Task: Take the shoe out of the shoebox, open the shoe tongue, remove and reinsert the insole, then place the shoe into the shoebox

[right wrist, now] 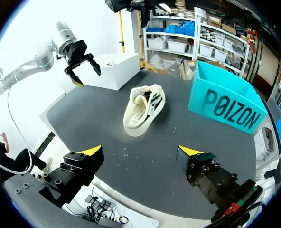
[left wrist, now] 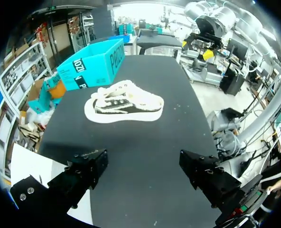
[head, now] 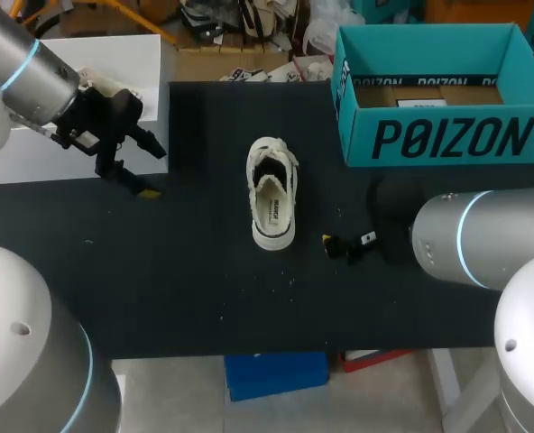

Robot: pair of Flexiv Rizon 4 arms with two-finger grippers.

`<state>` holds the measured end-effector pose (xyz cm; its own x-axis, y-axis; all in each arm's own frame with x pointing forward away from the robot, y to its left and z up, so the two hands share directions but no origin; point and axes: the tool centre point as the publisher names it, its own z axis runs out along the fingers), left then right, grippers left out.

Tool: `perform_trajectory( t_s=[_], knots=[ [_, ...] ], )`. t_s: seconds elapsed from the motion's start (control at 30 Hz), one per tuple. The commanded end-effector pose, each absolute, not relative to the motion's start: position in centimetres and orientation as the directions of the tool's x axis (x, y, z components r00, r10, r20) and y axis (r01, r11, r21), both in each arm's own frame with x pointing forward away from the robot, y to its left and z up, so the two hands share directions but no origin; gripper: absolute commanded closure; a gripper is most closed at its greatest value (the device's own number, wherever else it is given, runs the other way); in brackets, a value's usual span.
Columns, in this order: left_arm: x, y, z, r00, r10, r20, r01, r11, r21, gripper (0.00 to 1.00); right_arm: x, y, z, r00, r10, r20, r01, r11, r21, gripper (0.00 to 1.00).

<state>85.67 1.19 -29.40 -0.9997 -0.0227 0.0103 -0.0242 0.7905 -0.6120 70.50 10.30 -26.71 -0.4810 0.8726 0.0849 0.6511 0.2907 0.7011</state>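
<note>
A cream shoe [head: 272, 194] with black trim lies on the black table, out of the box; it also shows in both wrist views [left wrist: 124, 102] [right wrist: 143, 107]. The open teal shoebox [head: 438, 135] stands at the back right [left wrist: 90, 64] [right wrist: 226, 102]. My left gripper [head: 141, 167] hovers open to the left of the shoe, well apart from it, with nothing between its fingers [left wrist: 88, 166]. My right gripper [head: 348, 244] is open to the right of the shoe, in front of the box, its yellow fingertips [right wrist: 93, 151] empty. The left gripper [right wrist: 79, 66] shows beyond the shoe in the right wrist view.
A white block [head: 114, 90] [right wrist: 114, 69] stands at the table's back left, behind my left gripper. Small pale specks lie on the black table surface [head: 204, 298] in front of the shoe.
</note>
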Motion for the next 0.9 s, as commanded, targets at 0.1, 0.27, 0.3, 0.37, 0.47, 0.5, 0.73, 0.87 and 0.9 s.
perform_trajectory(
  t_s=[0.1,0.27,0.3,0.37,0.47,0.5,0.73,0.87,0.9],
  knots=[
    [84.2,3.0,-29.4,-0.987,-0.145,-0.071,-0.067,0.765,-0.64,0.0,70.5,10.4,-26.9,-0.479,0.873,0.085,0.649,0.288,0.704,0.0],
    [84.2,3.0,-29.4,-0.987,-0.145,-0.071,-0.067,0.765,-0.64,0.0,72.3,10.3,-24.9,-0.61,0.777,-0.159,0.65,0.604,0.462,0.0],
    [84.2,3.0,-29.4,-0.987,-0.145,-0.071,-0.067,0.765,-0.64,0.0,73.2,10.9,-24.1,-0.663,0.694,-0.279,0.608,0.717,0.34,0.0],
    [84.2,3.0,-29.4,-0.987,-0.145,-0.071,-0.067,0.765,-0.64,0.0,75.2,13.1,-22.7,-0.771,0.415,-0.483,0.458,0.888,0.032,0.0],
    [84.2,3.0,-29.4,-0.987,-0.145,-0.071,-0.067,0.765,-0.64,0.0,76.0,14.3,-22.5,-0.8,0.246,-0.548,0.368,0.921,-0.124,0.0],
    [84.2,3.0,-29.4,-0.987,-0.145,-0.071,-0.067,0.765,-0.64,0.0,76.0,14.3,-22.5,-0.8,0.246,-0.548,0.368,0.921,-0.124,0.0],
    [84.2,3.0,-29.4,-0.987,-0.145,-0.071,-0.067,0.765,-0.64,0.0,76.0,14.3,-22.5,-0.8,0.246,-0.548,0.368,0.921,-0.124,0.0],
    [84.2,3.0,-29.4,-0.987,-0.145,-0.071,-0.067,0.765,-0.64,0.0,76.0,14.3,-22.5,-0.8,0.246,-0.548,0.368,0.921,-0.124,0.0],
    [84.2,3.0,-29.4,-0.987,-0.145,-0.071,-0.067,0.765,-0.64,0.0,76.3,14.2,-22.9,-0.804,0.323,-0.499,0.4,0.915,-0.053,0.0]
  ],
)
